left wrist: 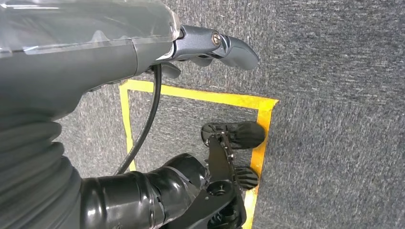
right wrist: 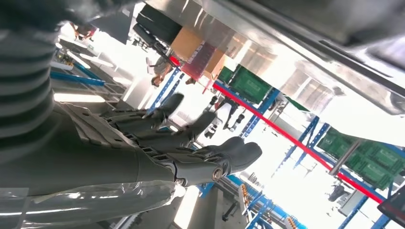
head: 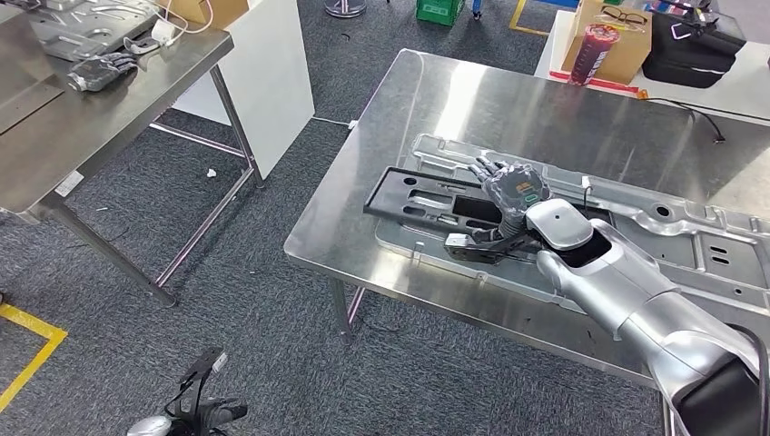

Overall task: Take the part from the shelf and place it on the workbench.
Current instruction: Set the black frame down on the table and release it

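A flat black plastic part (head: pixel 422 201) lies on the large stamped silver panel (head: pixel 699 245) that rests on the steel workbench (head: pixel 472 100). My right hand (head: pixel 510 189) is over the part's middle, fingers spread, and I cannot tell whether it touches the part. The right wrist view has the same hand (right wrist: pixel 181 138) with its fingers stretched out and nothing between them. My left hand (left wrist: pixel 210 45) hangs above grey carpet, thumb extended, holding nothing.
A second steel table (head: pixel 109 109) stands at the left with a metal panel (head: pixel 82 27) and a dark glove-like object (head: pixel 104 68) on it. A white board (head: pixel 272 73) leans behind it. A cardboard box (head: pixel 608 41) and black bag (head: pixel 695 45) sit beyond the workbench.
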`<action>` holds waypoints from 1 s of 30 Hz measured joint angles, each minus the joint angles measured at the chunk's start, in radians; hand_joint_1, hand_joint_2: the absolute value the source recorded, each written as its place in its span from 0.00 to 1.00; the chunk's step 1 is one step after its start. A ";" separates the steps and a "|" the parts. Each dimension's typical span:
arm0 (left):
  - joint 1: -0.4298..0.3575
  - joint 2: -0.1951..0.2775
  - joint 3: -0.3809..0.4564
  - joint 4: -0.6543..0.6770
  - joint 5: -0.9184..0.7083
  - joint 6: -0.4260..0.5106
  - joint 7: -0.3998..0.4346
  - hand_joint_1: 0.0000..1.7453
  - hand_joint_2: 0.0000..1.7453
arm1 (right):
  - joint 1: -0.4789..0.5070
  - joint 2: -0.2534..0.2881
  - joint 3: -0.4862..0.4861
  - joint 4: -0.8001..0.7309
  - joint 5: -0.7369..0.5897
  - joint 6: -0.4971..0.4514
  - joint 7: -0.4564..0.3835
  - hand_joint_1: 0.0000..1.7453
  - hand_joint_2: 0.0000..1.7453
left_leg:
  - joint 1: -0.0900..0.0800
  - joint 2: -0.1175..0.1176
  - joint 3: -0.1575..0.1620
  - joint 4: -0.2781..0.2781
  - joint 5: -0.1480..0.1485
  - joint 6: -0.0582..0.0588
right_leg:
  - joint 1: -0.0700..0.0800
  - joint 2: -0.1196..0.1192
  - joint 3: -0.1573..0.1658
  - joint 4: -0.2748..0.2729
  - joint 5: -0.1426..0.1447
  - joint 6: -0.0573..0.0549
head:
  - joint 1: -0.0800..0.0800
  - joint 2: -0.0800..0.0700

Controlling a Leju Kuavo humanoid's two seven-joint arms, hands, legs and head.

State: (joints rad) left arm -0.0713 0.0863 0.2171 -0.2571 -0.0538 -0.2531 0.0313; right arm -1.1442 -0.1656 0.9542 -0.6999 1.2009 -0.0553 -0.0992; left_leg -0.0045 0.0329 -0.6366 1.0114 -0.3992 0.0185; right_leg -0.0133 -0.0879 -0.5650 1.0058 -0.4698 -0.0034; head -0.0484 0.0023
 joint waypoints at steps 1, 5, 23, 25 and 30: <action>0.000 0.000 0.000 0.000 0.000 0.000 0.000 0.00 1.00 | 0.000 0.000 0.000 0.001 0.000 0.000 0.000 0.00 0.00 | 0.000 0.000 0.000 0.000 0.000 0.000 | 0.000 0.000 0.000 0.000 0.000 0.001 | 0.000 0.000; 0.000 0.000 0.004 0.000 0.002 0.012 0.001 0.00 0.00 | 0.000 0.000 -0.001 0.005 0.000 0.001 0.000 0.00 0.00 | 0.000 0.001 0.001 0.000 0.000 0.000 | 0.001 0.001 -0.001 0.000 0.000 0.002 | 0.000 0.000; 0.009 -0.001 0.052 0.003 -0.025 0.022 0.006 0.00 0.00 | 0.048 -0.008 -0.041 -0.127 0.010 -0.082 0.052 0.00 0.00 | 0.001 0.007 0.002 -0.001 -0.002 0.001 | 0.002 0.006 0.000 0.000 -0.002 0.005 | 0.000 0.000; 0.011 -0.001 0.054 0.003 -0.043 0.037 0.012 0.00 0.00 | 0.081 -0.004 -0.042 -0.236 0.025 -0.075 0.069 0.00 0.00 | 0.000 0.007 0.001 0.001 -0.005 0.004 | 0.000 0.006 0.001 0.000 -0.004 0.007 | 0.000 0.000; 0.012 -0.014 0.062 0.003 -0.083 0.102 0.018 0.00 0.00 | 0.140 0.027 -0.042 -0.512 0.042 -0.054 0.114 0.00 0.00 | 0.005 0.003 0.009 -0.013 0.002 0.017 | -0.001 0.015 0.002 0.010 -0.017 0.014 | 0.000 0.000</action>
State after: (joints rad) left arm -0.0593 0.0725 0.2787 -0.2541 -0.1369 -0.1507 0.0492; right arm -1.0042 -0.1387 0.9125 -1.2122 1.2428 -0.1090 0.0151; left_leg 0.0002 0.0354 -0.6280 0.9982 -0.3973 0.0354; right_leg -0.0146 -0.0726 -0.5628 1.0157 -0.4864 0.0110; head -0.0486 0.0023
